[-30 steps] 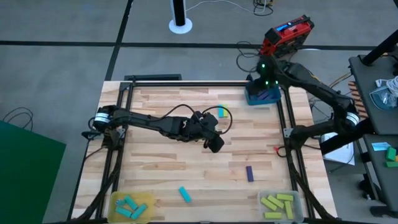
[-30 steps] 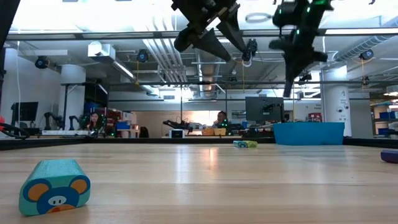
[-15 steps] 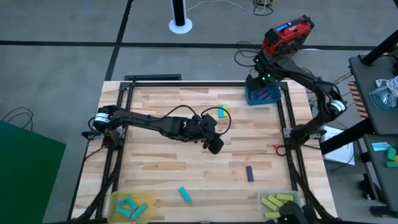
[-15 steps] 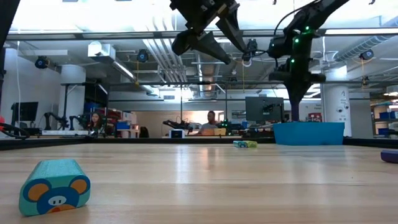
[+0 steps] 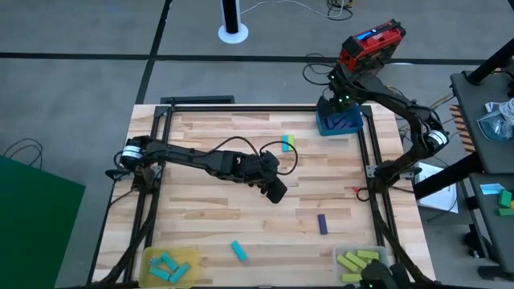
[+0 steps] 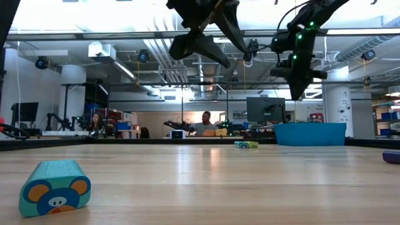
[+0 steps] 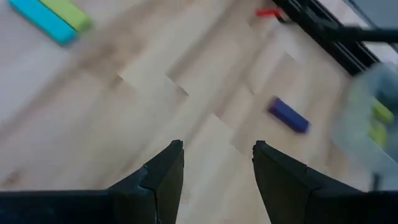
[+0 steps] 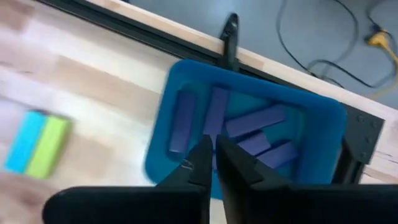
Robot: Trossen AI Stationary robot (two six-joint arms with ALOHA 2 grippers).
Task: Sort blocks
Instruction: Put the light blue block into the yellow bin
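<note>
My left gripper (image 5: pixel 275 193) (image 7: pixel 217 146) hangs open and empty above the middle of the table. A dark purple block (image 5: pixel 322 224) (image 7: pixel 288 116) lies flat on the wood, nearer and to the right of it. A cyan block and a yellow-green block (image 5: pixel 287 144) (image 8: pixel 37 146) lie side by side toward the far edge. Another cyan block (image 5: pixel 239 251) lies near the front. My right gripper (image 5: pixel 337 104) (image 8: pixel 213 142) hovers shut and empty over the blue tray (image 5: pixel 340 125), where several purple blocks (image 8: pixel 249 121) lie.
A yellow tray (image 5: pixel 170 267) with cyan blocks sits at the near left corner. A clear tray (image 5: pixel 360 262) with yellow-green blocks sits at the near right. A dark frame rail (image 5: pixel 371 152) runs along the table's right side. People sit in the room behind (image 6: pixel 203 125).
My right arm has swung its elbow back toward the far edge. Its gripper has stayed over the blue tray, dipping and then rising a little. My left gripper has drifted slightly toward the near edge.
</note>
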